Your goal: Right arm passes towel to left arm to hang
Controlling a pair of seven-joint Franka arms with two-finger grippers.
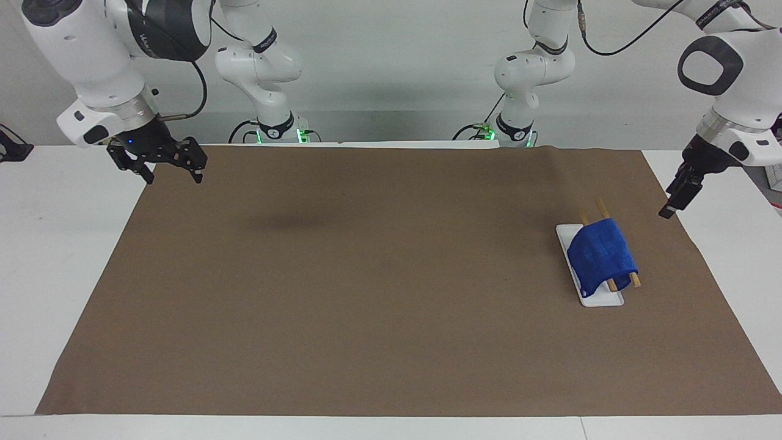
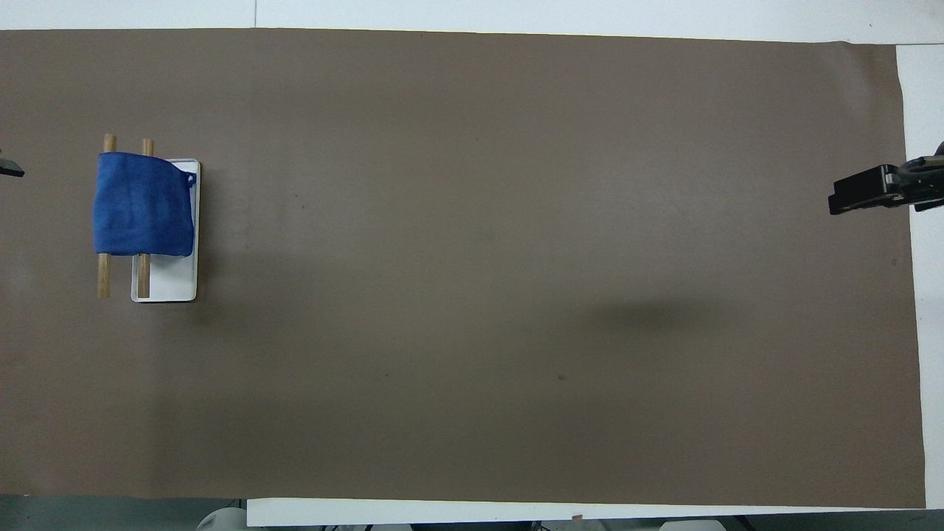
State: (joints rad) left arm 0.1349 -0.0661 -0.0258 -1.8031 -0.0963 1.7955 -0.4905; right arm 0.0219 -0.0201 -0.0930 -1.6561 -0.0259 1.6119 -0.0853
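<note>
Your blue towel [image 1: 602, 256] hangs over the rack's two wooden rails [image 1: 634, 280]; left hand [image 1: 677, 197] and right hand [image 1: 171, 164] hover empty, fingers apart; little seems left.

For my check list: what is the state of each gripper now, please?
Left gripper: holds nothing, away from the towel.
Right gripper: open, empty, waiting.

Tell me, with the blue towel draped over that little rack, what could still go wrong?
1. The towel lies over both wooden bars with its loop corner hanging over the white base; sitting a bit bunched, it might slide off.
2. The left tool hangs empty beside the rack; a careless move back could knock the light rack.
3. The right tool waits at the table's other end, so it seems harmless.
</note>
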